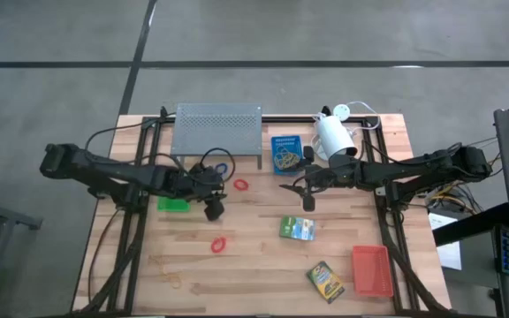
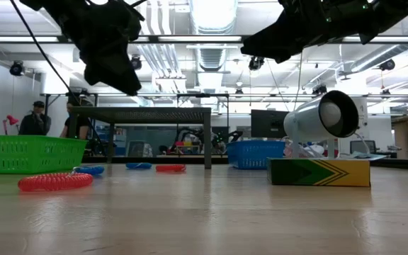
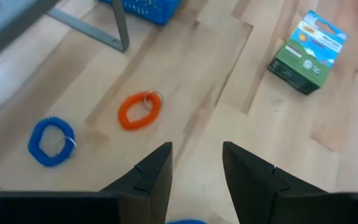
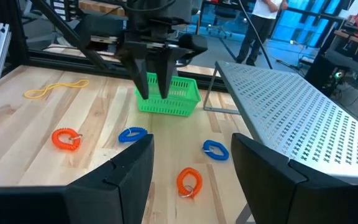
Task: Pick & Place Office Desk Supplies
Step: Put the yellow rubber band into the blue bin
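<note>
My left gripper [image 1: 215, 209] [image 3: 196, 163] hangs open above the table, just right of the green tray [image 1: 173, 205] [image 4: 168, 96]. Past its fingers lie a blue loop [image 3: 51, 141], a red-orange loop [image 3: 140, 110] and a green card box [image 3: 307, 53]. My right gripper [image 1: 300, 193] [image 4: 192, 143] is part open and raised, in front of the blue tray [image 1: 286, 152], which holds tan rubber bands. Its view shows two red loops [image 4: 66, 138] [image 4: 189, 180] and two blue loops [image 4: 132, 134] [image 4: 216, 149] flat on the wood. A second card box [image 1: 325, 281] and the red tray [image 1: 372, 269] sit near the front right.
The grey perforated shelf [image 1: 217, 128] stands at the far edge on thin legs, with the white lamp [image 1: 334, 137] to its right. Loose tan rubber bands [image 1: 170, 278] lie near the front left. A red loop [image 1: 223, 245] lies mid-table. People stand in the room behind.
</note>
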Robot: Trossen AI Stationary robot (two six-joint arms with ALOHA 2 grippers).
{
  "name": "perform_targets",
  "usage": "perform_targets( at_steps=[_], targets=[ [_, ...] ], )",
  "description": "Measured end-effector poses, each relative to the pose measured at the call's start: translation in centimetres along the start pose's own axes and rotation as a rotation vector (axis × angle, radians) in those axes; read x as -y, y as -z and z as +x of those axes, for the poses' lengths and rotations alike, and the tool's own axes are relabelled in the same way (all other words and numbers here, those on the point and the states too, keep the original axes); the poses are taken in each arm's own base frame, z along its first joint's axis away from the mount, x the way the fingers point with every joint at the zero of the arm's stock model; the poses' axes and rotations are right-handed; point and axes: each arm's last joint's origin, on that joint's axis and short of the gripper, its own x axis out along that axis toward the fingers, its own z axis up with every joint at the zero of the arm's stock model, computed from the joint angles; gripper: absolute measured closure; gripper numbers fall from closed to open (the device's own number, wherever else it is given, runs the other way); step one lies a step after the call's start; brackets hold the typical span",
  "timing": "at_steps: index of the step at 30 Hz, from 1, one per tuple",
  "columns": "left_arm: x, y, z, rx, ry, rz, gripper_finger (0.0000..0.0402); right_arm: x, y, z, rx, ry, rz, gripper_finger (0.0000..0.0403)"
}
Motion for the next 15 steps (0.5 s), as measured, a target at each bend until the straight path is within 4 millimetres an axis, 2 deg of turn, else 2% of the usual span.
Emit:
perform_targets(
  at_steps=[6, 15],
  targets=[
    [2.2, 1.5, -0.8, -0.026, 0.069, -0.019, 0.0254, 0.0, 0.0, 0.0, 0.000, 0.000, 0.002, 0.0191],
    [6.2, 4.1, -3.1, -0.031, 0.199, 0.000, 0.0254, 0.0, 0.0, 0.0, 0.000, 0.000, 0.000, 0.0191]
  ],
)
